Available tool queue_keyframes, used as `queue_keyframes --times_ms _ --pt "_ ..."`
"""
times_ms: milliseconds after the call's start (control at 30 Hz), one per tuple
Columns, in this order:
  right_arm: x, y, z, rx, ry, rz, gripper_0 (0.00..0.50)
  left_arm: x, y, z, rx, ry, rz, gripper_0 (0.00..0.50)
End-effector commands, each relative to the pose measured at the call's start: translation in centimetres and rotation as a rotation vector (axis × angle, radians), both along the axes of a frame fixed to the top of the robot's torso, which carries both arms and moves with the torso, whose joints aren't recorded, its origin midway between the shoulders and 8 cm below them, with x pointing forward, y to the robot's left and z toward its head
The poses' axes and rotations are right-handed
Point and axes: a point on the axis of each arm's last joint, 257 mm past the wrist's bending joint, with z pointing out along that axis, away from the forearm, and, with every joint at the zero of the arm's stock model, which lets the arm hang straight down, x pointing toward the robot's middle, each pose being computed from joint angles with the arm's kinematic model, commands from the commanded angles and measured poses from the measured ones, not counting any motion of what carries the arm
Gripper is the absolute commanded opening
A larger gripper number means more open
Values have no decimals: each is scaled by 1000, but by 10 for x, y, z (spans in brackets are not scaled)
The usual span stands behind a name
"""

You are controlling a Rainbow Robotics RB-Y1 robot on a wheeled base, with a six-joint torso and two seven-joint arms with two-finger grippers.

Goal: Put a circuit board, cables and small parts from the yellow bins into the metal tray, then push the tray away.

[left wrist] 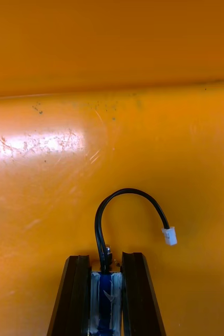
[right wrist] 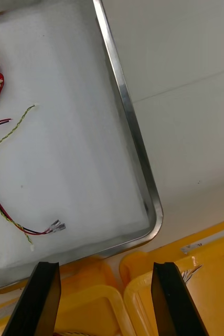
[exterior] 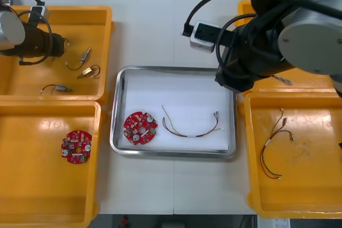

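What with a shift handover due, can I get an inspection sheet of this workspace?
Surface: light table.
Job's things: tray holds a board and a red-yellow cable; second board in near left bin; small parts in far left bin.
Clutter: nothing seen.
Tools: left tool shut on a small part with a black cable in the far left bin; right tool open above the tray's corner.
Cables: second red-yellow cable in near right bin.
Surroundings: nothing seen.
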Motion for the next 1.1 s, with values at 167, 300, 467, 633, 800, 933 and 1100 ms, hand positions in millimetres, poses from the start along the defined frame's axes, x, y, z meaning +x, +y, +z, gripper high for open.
queue_keyframes --times_ms 167,300,467,633,800,933,1100 --pt "14 -65 29 13 -65 -122 500 -12 16 20 42 54 -31 2" --pt "19 -93 35 25 -79 -196 500 -22 29 31 60 91 -9 2" --pt "24 -132 37 44 -88 -313 500 -42 41 47 67 147 53 1" --pt "25 -152 38 78 -87 -397 500 -62 33 57 66 167 120 0" --pt "22 -158 33 162 -56 -498 500 -81 17 60 44 194 137 2" --pt "23 -166 32 198 -44 -568 500 -99 -3 61 38 209 133 1" --pt "27 -178 33 247 -22 -635 500 -120 -34 64 27 224 104 2"
